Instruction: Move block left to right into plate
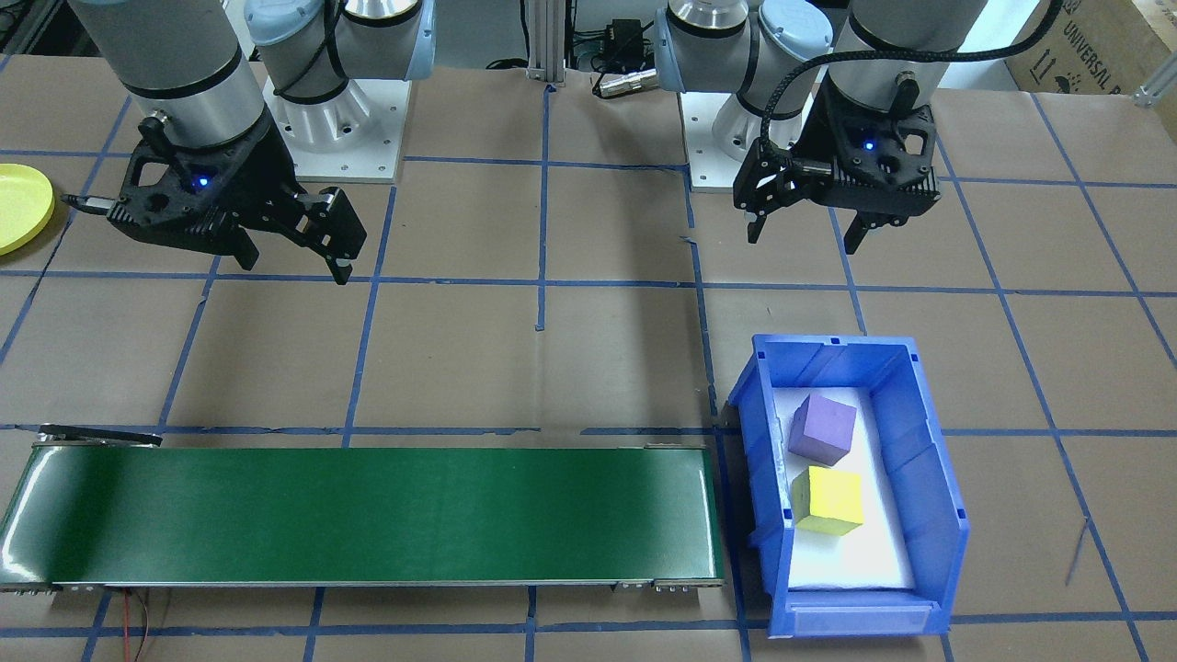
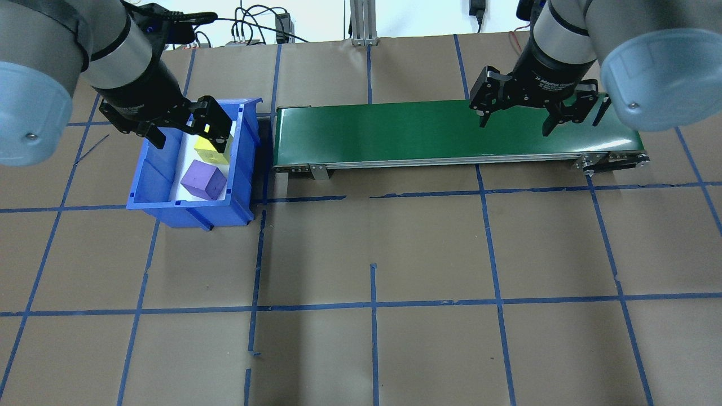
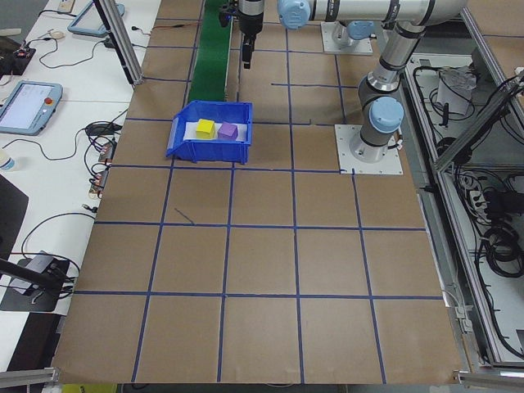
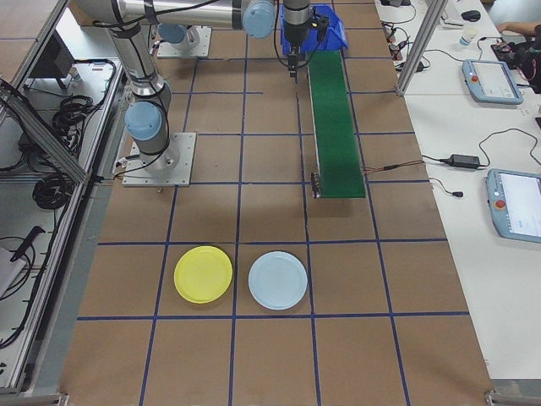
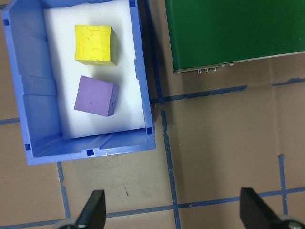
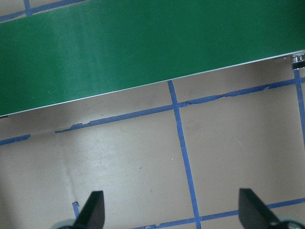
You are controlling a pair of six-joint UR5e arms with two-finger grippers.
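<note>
Two blocks lie on white padding in the blue bin (image 1: 929, 478): a yellow block (image 1: 828, 499) (image 5: 94, 44) and a purple block (image 1: 822, 428) (image 5: 96, 96). My left gripper (image 1: 805, 237) (image 2: 189, 141) hangs open and empty above the table, on the robot's side of the bin; the left wrist view shows its fingertips (image 5: 93, 210) short of the bin wall. My right gripper (image 1: 294, 267) (image 2: 515, 125) is open and empty, high near the middle of the conveyor. The yellow plate (image 1: 20, 207) (image 4: 203, 274) lies on the table to the robot's right, beyond that gripper.
A long green conveyor belt (image 1: 368, 515) (image 6: 143, 47) runs from beside the bin toward the robot's right. A pale blue plate (image 4: 277, 280) sits next to the yellow one. Brown paper with blue tape lines covers the table. Both arm bases stand at the robot's edge.
</note>
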